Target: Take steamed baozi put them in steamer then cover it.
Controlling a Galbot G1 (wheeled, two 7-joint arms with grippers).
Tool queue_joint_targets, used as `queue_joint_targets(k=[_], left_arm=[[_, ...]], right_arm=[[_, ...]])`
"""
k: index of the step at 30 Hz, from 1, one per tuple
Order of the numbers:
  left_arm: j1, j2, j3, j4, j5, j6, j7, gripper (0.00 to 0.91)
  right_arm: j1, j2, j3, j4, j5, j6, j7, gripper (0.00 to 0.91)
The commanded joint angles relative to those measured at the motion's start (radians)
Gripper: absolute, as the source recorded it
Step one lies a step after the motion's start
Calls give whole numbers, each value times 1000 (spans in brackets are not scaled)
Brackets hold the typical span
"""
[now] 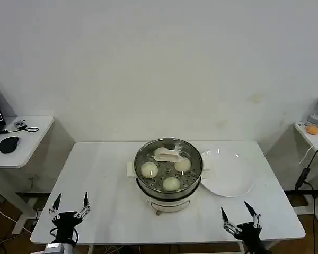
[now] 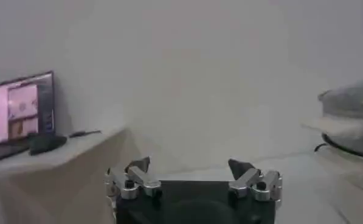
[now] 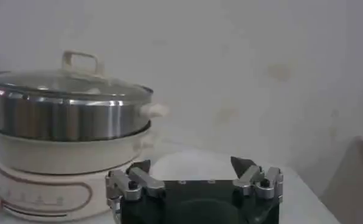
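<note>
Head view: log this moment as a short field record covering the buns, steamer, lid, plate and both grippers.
baozi: three buns seen through the glass, a fourth partly hidden behind the handle
steamer: steel pot on a white base, centre of the white table
cover: glass lid seated on the steamer, cream handle on top
plate: white plate, bare, on the steamer's right side
left gripper: open, at the table's near left edge, holding nothing
right gripper: open, at the table's near right edge, holding nothing
task state: looks complete

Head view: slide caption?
Cover on steamer, baozi inside; left gripper and right gripper open.
</note>
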Motion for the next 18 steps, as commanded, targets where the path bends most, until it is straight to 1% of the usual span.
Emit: queue_joint_targets(k=[1,4,7,18], left_arm=[[40,-7,-17,21,-36,-42,18,907],[41,-15,-11,24,-10,-37,26,907],[47,-20,-12,15,7,-30,32,907],[63,-15,-22,11,27,-30,52,907]], right_arm=[[-16,4,-46,6,-4,6,10,907],[-28,1,-78,26,21,5,37,907],[-29,-2,-84,31,23,6,47,907],[-27,0,-95,9,2,14,57,907]])
